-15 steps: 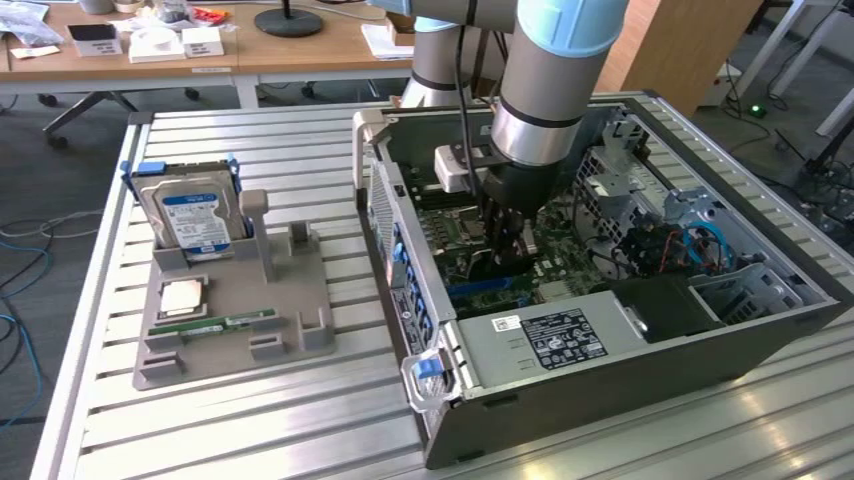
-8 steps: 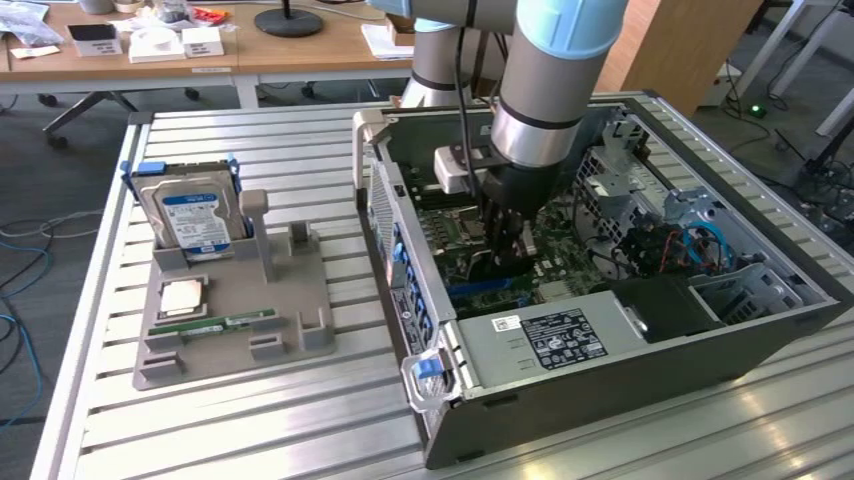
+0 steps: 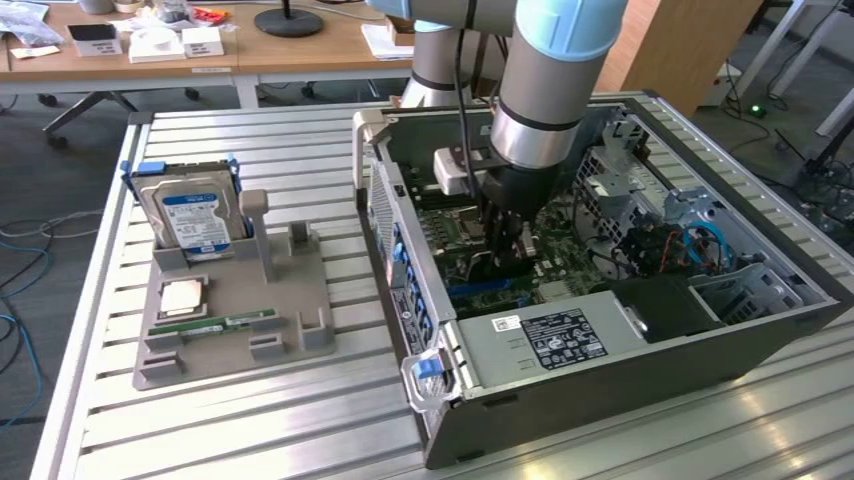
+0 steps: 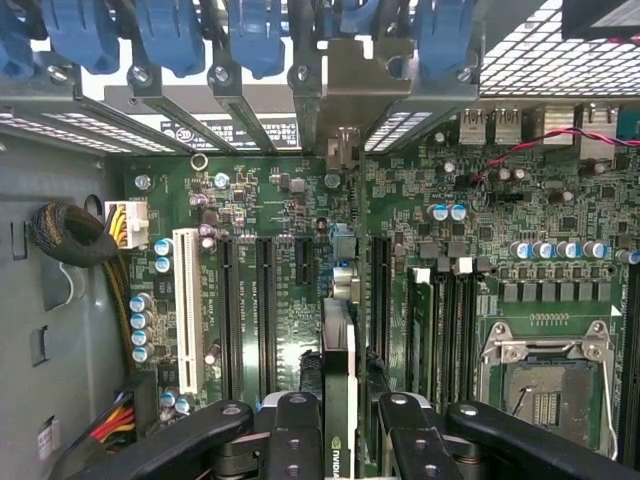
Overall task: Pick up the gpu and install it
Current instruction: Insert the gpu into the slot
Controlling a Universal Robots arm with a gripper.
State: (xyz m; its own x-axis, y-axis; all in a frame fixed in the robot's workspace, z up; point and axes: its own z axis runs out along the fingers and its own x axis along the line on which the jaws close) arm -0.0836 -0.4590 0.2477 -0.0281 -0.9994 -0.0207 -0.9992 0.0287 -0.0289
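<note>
The gpu (image 4: 339,345) shows edge-on in the wrist view, a thin card with a green logo near the fingers. Its pale metal bracket (image 4: 345,85) reaches up to the case's rear slot openings. My gripper (image 4: 340,425) is opening around the card, one black finger (image 4: 295,440) on each side of it. The card stands upright over the green motherboard (image 4: 280,200), between the long black slots. How deep it sits in a slot is hidden. In the exterior view my gripper (image 3: 509,240) is down inside the open computer case (image 3: 400,240), above the motherboard (image 3: 567,265).
A grey holder (image 3: 240,300) on the exterior view's left carries a silver hard drive (image 3: 198,222), a RAM stick (image 3: 214,325) and a small chip (image 3: 180,297). Inside the case are a power supply (image 3: 561,340), drive cages (image 3: 747,290), a CPU socket (image 4: 545,385) and sleeved cables (image 4: 70,235).
</note>
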